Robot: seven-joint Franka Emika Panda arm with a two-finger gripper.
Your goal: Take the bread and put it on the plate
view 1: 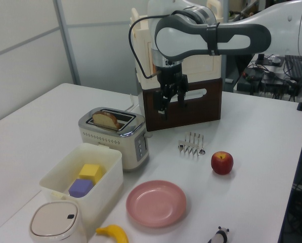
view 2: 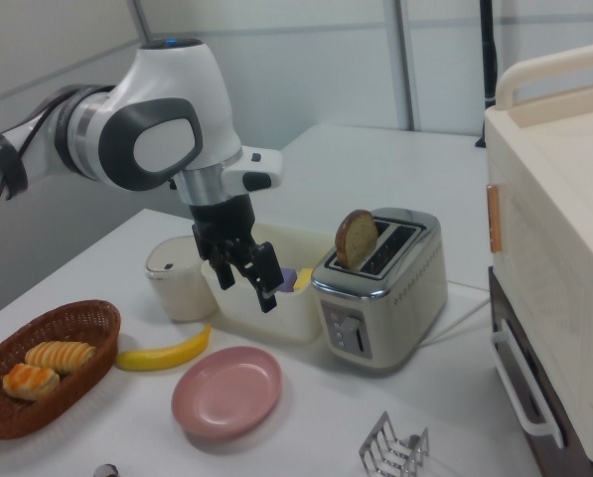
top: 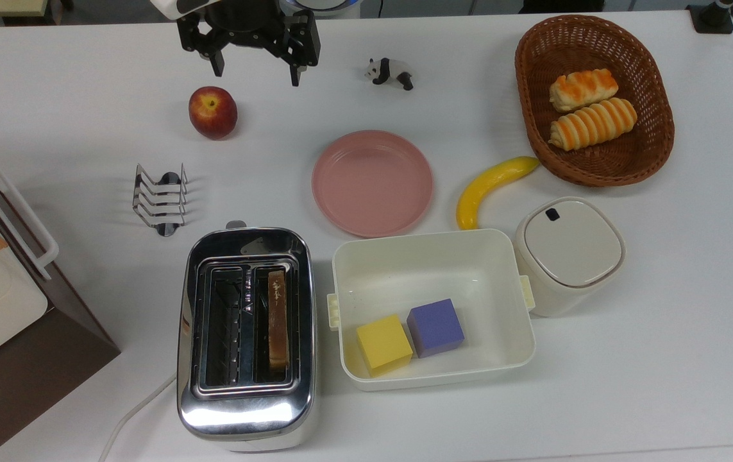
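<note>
Gripper [top: 254,67] hangs at the far edge of the top view, just beyond the apple [top: 212,113], its two fingers spread apart with nothing between them. From it the bread [top: 278,327] lies well apart toward the near edge, standing on edge in the right-hand slot of the toaster [top: 245,340]; the slice's long axis runs near to far, along the slot. The plate [top: 372,183] sits between the two, off to the top view's right of the toaster and just beyond the white tub [top: 431,308].

In the left view the gripper [view 1: 172,98] hovers high above the table, fingers pointing down and apart, holding nothing. The bread [view 1: 105,119] pokes its rounded top out of the toaster [view 1: 115,135], lower and to the left view's left of the gripper.

In the right view the gripper [view 2: 244,270] hangs open over the tub, and the bread [view 2: 357,238] stands upright to its right. My judgement: the reach must come down over the slot with the fingers set across the thin slice.
</note>
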